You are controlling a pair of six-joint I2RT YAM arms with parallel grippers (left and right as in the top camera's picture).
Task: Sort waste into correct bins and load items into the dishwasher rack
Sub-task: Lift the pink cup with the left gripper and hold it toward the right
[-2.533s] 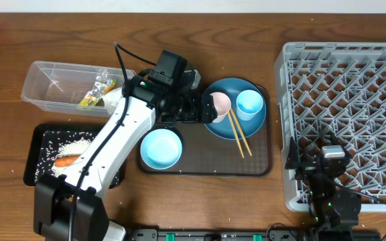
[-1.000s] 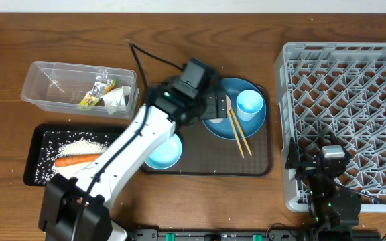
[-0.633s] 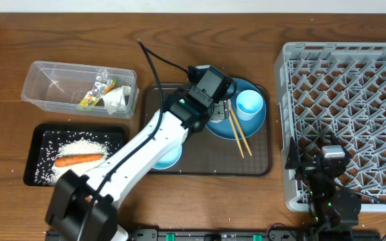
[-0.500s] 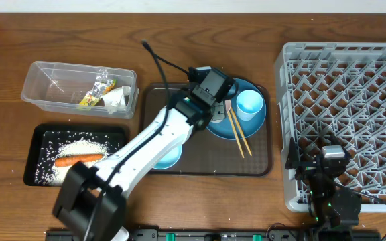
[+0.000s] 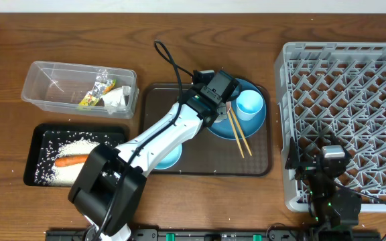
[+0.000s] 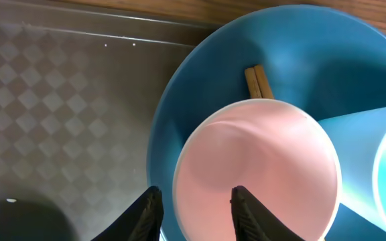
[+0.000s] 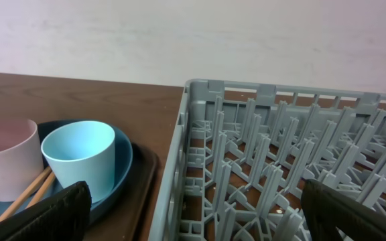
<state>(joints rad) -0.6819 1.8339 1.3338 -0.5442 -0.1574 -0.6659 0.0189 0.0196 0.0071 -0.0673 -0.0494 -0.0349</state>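
Closely, left gripper (image 6: pixel 197 201) straddling pink cup (image 6: pixel 260 167) rim, one finger inside, jaws apart, unclamped.

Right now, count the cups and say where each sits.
2. The pink cup stands on the blue plate; the light blue cup stands beside it on that plate. None show elsewhere.
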